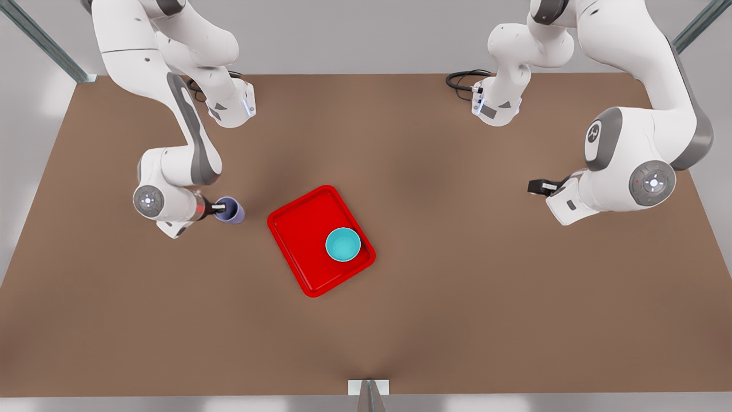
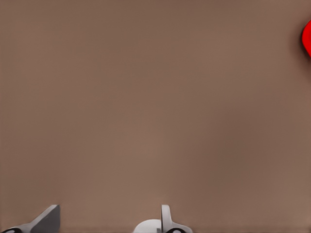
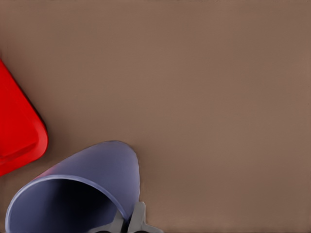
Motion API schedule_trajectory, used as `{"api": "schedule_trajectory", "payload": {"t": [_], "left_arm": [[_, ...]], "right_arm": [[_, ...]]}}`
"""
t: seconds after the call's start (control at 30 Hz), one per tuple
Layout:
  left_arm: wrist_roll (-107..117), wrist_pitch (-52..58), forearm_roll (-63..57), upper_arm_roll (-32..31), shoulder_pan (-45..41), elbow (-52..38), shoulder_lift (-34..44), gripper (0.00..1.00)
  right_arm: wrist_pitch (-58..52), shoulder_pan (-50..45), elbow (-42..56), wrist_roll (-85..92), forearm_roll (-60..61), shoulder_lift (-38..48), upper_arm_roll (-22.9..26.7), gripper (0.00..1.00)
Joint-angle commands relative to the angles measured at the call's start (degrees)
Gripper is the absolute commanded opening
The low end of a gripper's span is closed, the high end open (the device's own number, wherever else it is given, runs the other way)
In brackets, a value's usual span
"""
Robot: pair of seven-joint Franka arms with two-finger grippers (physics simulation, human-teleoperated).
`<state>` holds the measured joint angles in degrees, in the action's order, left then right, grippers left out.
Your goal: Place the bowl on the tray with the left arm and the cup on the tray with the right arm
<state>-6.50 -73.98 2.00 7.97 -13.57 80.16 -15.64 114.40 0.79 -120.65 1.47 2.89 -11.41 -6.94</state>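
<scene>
The teal bowl point(image 1: 343, 244) stands upright inside the red tray point(image 1: 297, 229), in the corner toward the front view's right. The lavender cup point(image 1: 230, 210) is just off the tray's side toward the front view's left. My right gripper point(image 1: 220, 207) is shut on the cup's rim. In the right wrist view its fingers point(image 3: 138, 219) pinch the wall of the cup point(image 3: 97, 174), and a corner of the tray point(image 3: 17, 131) lies beside it. My left gripper point(image 1: 537, 187) waits far off at the front view's right. It is open point(image 2: 107, 221) over bare table, with a sliver of tray point(image 2: 307, 39) at the edge.
The brown table point(image 1: 457, 286) stretches wide around the tray. Both arm bases stand at the back, with black cables point(image 1: 463, 77) coiled by the one on the front view's right. A small bracket point(image 1: 369, 388) sits at the near edge.
</scene>
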Motion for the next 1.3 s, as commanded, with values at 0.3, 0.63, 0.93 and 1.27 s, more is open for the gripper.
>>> {"api": "schedule_trajectory", "payload": {"t": [0.3, 0.63, 0.93, 1.27], "left_arm": [[0.0, 1.2, -0.2, 0.3, 0.0, 0.0, 0.3, 1.00], [0.0, 1.9, -0.3, 0.3, 0.0, -0.1, 0.2, 1.00], [0.0, 1.7, -0.3, 0.3, 0.0, -0.3, 0.1, 1.00], [0.1, 1.7, -0.3, 0.2, 0.0, -0.6, -0.1, 1.00]], "right_arm": [[2.9, -9.8, 11.0, -11.3, 1.9, -7.0, -3.9, 0.21], [9.3, -9.7, 10.9, -14.8, 1.8, -12.1, -11.1, 0.21], [11.3, -9.6, 10.2, -18.1, 1.1, -13.6, -11.0, 1.00], [11.1, -9.5, 10.3, -19.0, 1.2, -13.6, -12.0, 1.00]]}}
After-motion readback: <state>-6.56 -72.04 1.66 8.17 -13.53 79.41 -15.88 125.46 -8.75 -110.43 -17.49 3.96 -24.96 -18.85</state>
